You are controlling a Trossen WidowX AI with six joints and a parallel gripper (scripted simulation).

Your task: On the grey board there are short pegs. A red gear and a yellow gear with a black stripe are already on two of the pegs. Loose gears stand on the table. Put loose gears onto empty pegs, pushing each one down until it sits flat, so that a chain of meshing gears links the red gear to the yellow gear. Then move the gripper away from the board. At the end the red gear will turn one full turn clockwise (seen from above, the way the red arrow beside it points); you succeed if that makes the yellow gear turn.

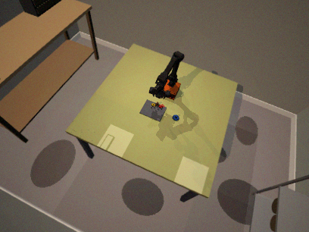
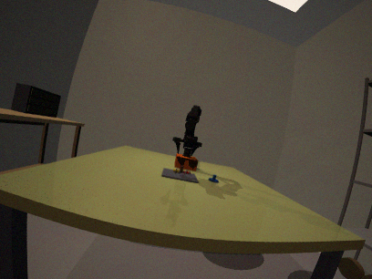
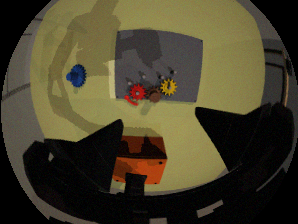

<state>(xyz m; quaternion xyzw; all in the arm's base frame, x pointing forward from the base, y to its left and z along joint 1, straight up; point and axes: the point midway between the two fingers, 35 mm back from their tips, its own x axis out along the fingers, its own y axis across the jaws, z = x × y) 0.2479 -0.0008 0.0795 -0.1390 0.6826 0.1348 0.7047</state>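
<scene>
Standing in a grey-walled room, the yellow-green surface (image 1: 113,95) (image 2: 114,196) (image 3: 90,112) carries the board (image 1: 147,111) (image 2: 170,174) (image 3: 180,55). The hand (image 1: 160,92) (image 2: 187,145) (image 3: 158,116) is wide open, gripping nothing. A wooden bench (image 1: 42,30) (image 2: 32,116) stands apart.

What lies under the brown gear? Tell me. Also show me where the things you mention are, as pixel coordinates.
Beneath the brown gear (image 3: 154,95), between the red gear (image 3: 137,92) and yellow gear (image 3: 169,87), the grey board (image 3: 185,55) shows around its upper side. Whatever it covers, any peg included, is hidden.

To one side, a two-tier wooden bench (image 1: 42,36) (image 2: 41,118) with a black box (image 1: 41,5) (image 2: 42,102) on top. Opposite, a tall metal rack (image 2: 357,150). Overhead, a bright ceiling panel (image 2: 291,4). Across the floor, dark round patches (image 1: 53,163) (image 2: 234,260).
</scene>
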